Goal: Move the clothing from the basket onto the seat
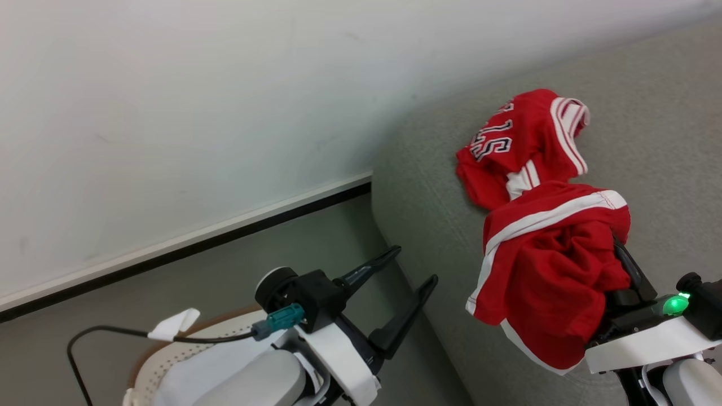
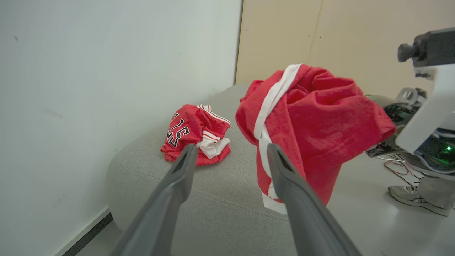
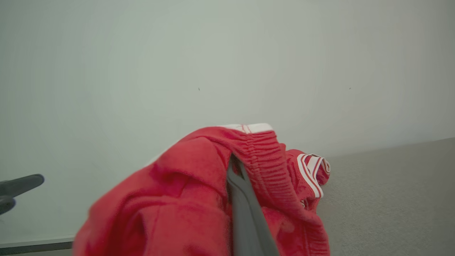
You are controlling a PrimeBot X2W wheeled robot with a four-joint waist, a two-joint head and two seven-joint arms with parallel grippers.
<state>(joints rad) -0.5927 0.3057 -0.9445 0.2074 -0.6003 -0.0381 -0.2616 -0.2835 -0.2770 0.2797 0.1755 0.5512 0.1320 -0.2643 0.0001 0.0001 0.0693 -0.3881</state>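
1. The lettered garment [image 1: 522, 146] lies crumpled on the seat [image 1: 428, 186], at 2 o'clock in the head view: delivered.
2. The striped garment [image 1: 550, 270] hangs over the seat's edge at 4 o'clock with the right claw [image 3: 236, 177] clamped on it; release remains.
3. The left claw [image 1: 414, 263] has its fingers apart and empty. The basket [image 1: 148, 361] sits at 7 o'clock, its contents hidden.
4. Surroundings: grey woven upholstery, pale wall, dark skirting, grey floor.
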